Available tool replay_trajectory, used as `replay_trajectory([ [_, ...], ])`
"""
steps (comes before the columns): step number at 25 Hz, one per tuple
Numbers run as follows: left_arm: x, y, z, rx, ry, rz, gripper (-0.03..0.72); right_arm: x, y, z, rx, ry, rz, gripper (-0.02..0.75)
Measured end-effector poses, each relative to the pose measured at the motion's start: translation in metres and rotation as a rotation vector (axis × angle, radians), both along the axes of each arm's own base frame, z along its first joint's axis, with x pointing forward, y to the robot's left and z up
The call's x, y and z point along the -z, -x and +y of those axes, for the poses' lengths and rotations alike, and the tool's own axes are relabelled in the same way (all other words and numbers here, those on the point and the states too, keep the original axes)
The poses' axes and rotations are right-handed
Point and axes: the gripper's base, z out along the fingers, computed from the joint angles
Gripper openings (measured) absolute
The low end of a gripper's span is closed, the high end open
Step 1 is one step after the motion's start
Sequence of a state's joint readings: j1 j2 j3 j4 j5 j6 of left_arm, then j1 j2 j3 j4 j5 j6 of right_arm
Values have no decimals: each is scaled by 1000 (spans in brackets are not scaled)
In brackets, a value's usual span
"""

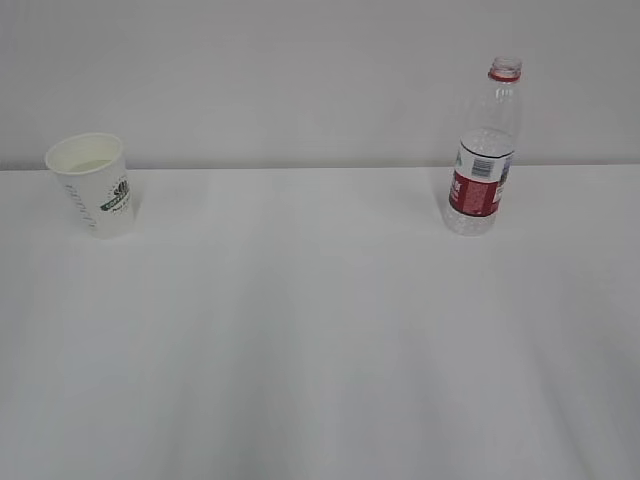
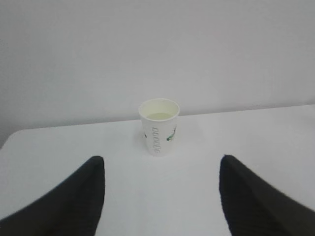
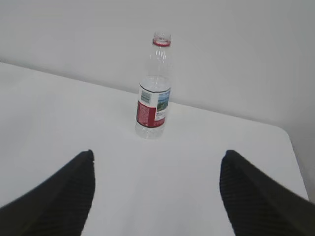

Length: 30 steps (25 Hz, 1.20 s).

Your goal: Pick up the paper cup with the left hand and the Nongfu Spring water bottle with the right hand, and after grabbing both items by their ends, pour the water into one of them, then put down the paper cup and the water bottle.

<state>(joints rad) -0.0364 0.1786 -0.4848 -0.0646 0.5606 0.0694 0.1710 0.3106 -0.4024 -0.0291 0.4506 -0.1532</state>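
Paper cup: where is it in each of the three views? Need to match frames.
Exterior view: paper cup upright at far left, near the table's back edge.
Left wrist view: centre, beyond and between the open left hand fingers.
Right wrist view: not in it; only the water bottle shows.
Shared landmark: the table's back edge against the wall.

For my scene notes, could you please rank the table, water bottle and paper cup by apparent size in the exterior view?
1. Table
2. Water bottle
3. Paper cup
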Motion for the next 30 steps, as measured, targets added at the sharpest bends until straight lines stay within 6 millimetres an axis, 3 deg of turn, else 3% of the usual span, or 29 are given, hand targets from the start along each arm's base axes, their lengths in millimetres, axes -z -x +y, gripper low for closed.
replay_trajectory([
  [15,19,25,-12,130,44,264,525,2,47,-20,161,-25,215,595],
  [30,28,38,-14,168,36,391,510,16,61,-17,129,-38,400,591],
])
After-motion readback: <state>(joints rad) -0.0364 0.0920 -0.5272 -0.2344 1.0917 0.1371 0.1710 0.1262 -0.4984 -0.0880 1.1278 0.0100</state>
